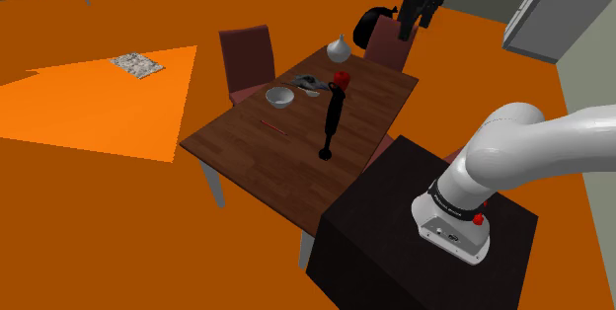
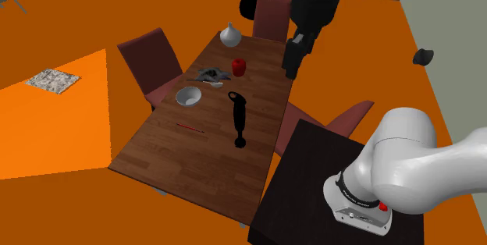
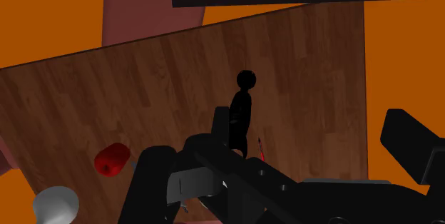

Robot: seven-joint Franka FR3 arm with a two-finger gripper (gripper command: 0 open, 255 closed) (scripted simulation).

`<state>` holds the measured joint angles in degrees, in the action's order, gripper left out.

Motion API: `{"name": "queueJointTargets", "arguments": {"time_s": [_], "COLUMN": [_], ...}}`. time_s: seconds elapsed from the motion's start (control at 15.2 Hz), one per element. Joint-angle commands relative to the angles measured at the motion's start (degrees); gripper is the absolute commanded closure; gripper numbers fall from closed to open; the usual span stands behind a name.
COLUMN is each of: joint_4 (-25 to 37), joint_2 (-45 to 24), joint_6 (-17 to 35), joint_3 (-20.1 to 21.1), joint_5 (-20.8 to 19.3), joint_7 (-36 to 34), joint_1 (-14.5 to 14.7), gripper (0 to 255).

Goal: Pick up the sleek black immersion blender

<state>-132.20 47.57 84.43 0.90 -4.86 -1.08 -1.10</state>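
Dark wood table (image 1: 255,152) is carrying a red fruit (image 1: 342,80), a pale bowl (image 1: 279,97), a white vase (image 1: 339,49) and a thin red stick (image 1: 273,125); the immersion blender (image 1: 333,120) is sitting mid-table among them, uncovered, looking slim, all black, flared at one end. The gripper (image 1: 415,22) is hanging high over the far end near a maroon chair (image 1: 390,43); its fingers are standing apart, gripping nothing.

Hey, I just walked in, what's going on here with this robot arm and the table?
A white robot arm reaches out over the wooden table, its black gripper open and hanging in the air above the far end, holding nothing. The black immersion blender it's after sits untouched mid-table, near a red fruit and a white bowl. No grasp yet.
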Motion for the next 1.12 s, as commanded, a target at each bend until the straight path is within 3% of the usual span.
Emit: {"name": "queueJointTargets", "arguments": {"time_s": [0.0, 0.53, 1.06], "joint_4": [0.0, -13.8, -21.5], "joint_2": [0.0, -1.5, -11.5], "joint_6": [0.0, 20.8, 44.0], "joint_3": [0.0, -4.2, -8.9], "joint_5": [0.0, -2.7, -5.4], "joint_7": [0.0, 3.9, 7.8], "joint_1": [0.0, 0.0, -0.2], "gripper": [0, 0, 0]}}
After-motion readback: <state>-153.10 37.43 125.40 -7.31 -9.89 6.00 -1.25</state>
